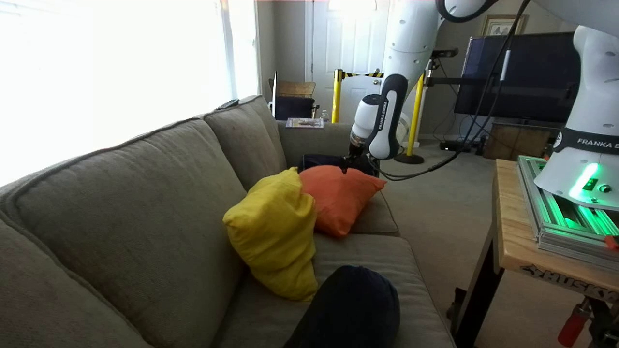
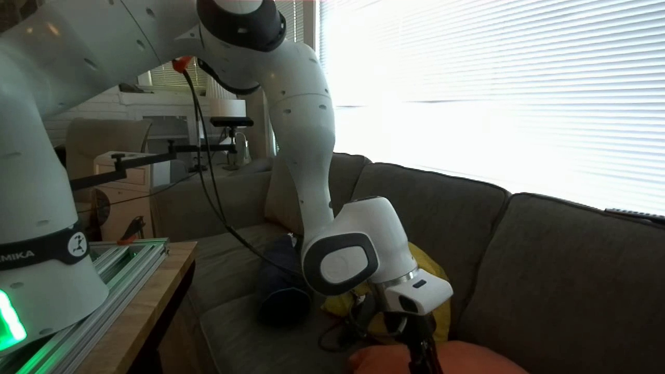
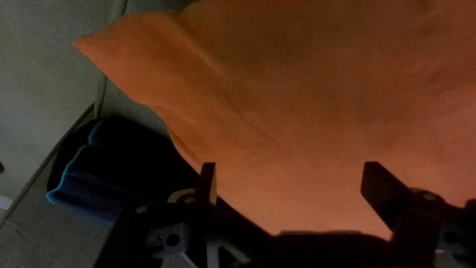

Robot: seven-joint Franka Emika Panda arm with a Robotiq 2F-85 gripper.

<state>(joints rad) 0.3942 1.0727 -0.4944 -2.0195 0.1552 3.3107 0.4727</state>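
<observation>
Your end effector [image 3: 290,178] points down over an orange pillow [image 1: 343,198], which in an exterior view lies below it and spreads from the fingertips back toward that camera. In the wrist view you have the two fingers [image 3: 381,193] parted wide, the jaws gripping nothing, orange cloth showing through the gap beyond them. Whether the tips brush the cloth, you cannot tell from these angles.

What looks to count most for you is the pillow's slanting edge: it runs diagonally down the wrist view from a corner at upper left, passing just beside the finger on the left of that view, while the opposite finger stands over cloth. Nearly square as far as it shows, the pillow gives you no clear long axis; its pointed corner juts toward the front of the couch, the side where the arm's base [image 1: 590,164] stands.

The pillow rests on the surface [image 1: 367,251], a grey seat, with a yellow pillow [image 1: 275,232] beside it, closer to the backrest [image 1: 145,208]. Just off the slanting edge lies a dark folded blanket [image 3: 111,175] with blue trim, near the armrest [image 1: 314,140].
</observation>
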